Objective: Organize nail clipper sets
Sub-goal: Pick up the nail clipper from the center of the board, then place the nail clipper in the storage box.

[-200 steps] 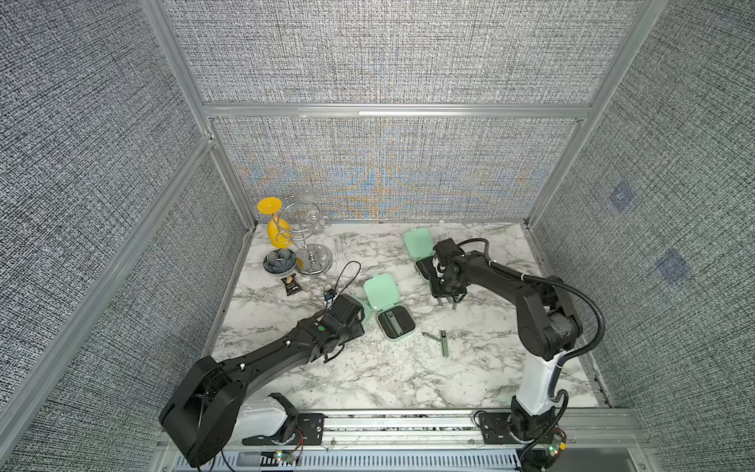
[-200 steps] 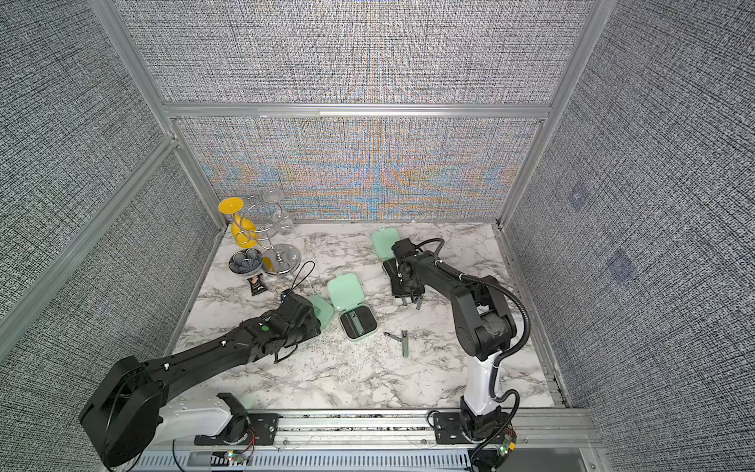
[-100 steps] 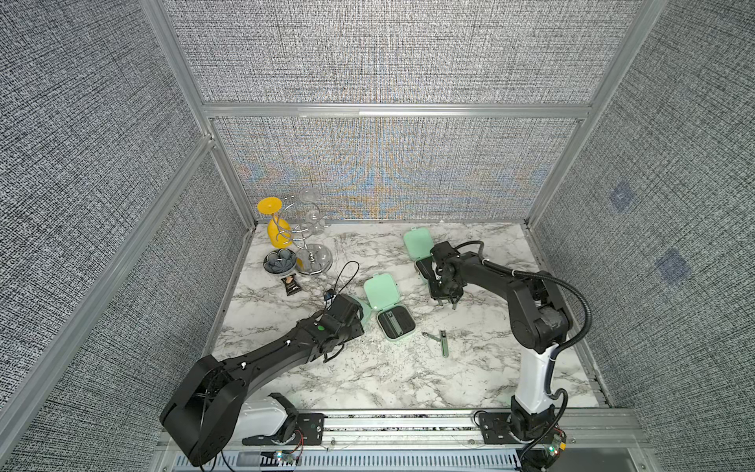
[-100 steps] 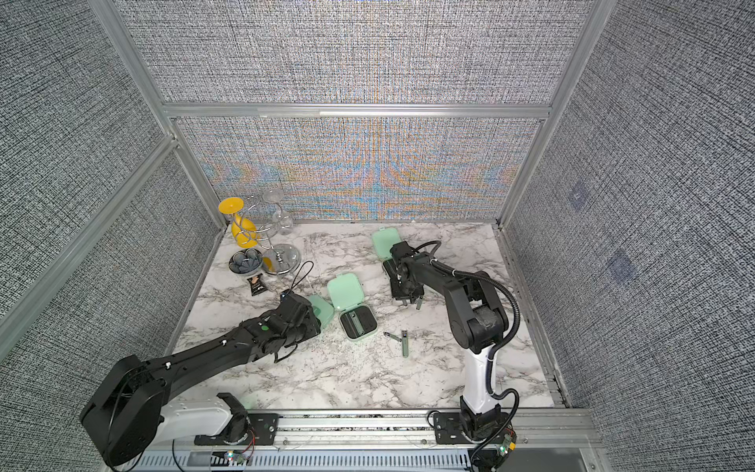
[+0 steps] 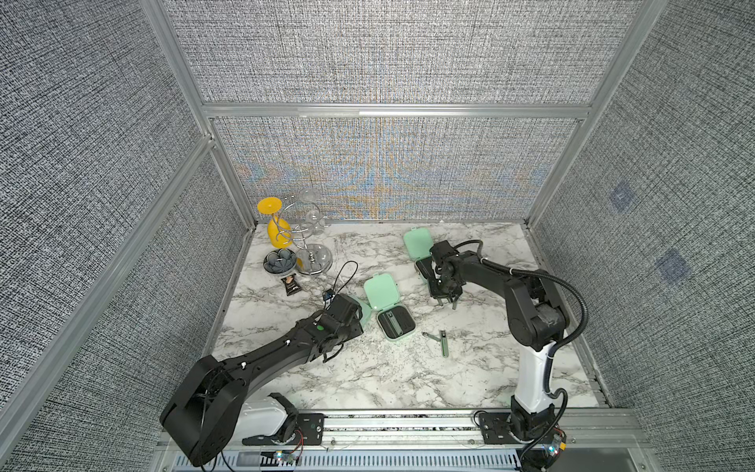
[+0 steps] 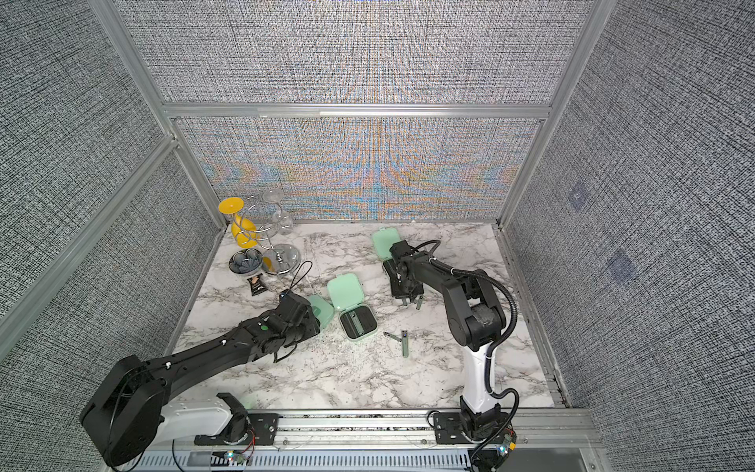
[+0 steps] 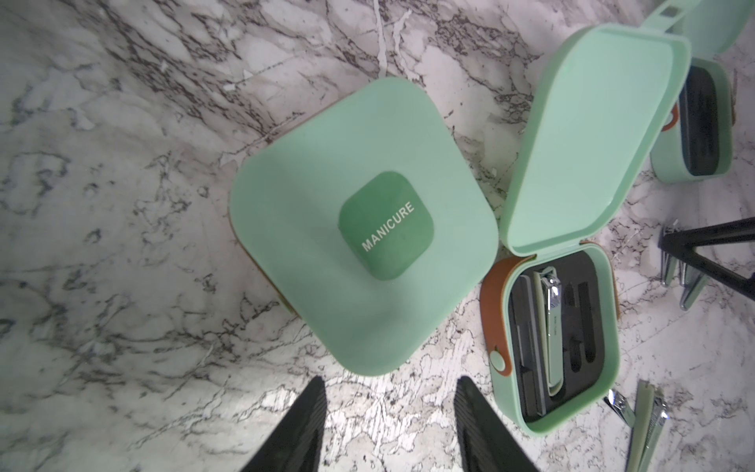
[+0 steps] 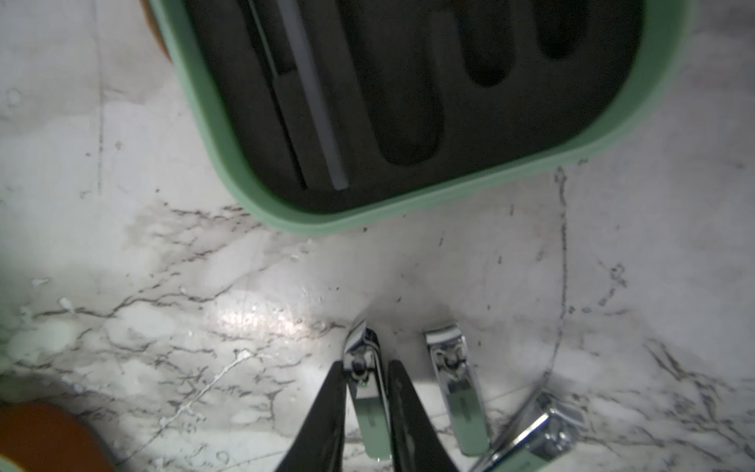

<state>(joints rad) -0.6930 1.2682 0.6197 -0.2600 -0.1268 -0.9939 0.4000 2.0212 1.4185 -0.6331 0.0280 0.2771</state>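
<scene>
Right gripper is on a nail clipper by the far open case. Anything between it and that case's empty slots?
Nothing visible. Only bare marble tabletop separates the nail clipper in the right gripper from the open case rim, and the long middle slot is empty. A second clipper lies alongside, off that path.

**Enclosure, three-sided, open at the front.**
- Back wall (image 5: 380, 53): grey woven fabric in an upper and a lower panel, divided by a horizontal aluminium rail (image 5: 392, 110). The lower panel (image 5: 380, 163) showed a rainbow shimmer in both top views.
- Left wall (image 5: 81, 122): same grey weave, crossed by a slanting aluminium bar (image 5: 102, 253).
- Right wall (image 5: 694, 102): same weave, with two darker square patches (image 5: 621, 197).
- Corner posts (image 5: 175, 57): bare aluminium.
- Bench (image 5: 408, 380): white marble-pattern top, grey-brown veins, fine dark specks.
- Front edge: slotted aluminium rail (image 5: 408, 421).
- Light: soft and even, with a bright glare patch (image 8: 253, 318) on the bench in the right wrist view.
</scene>
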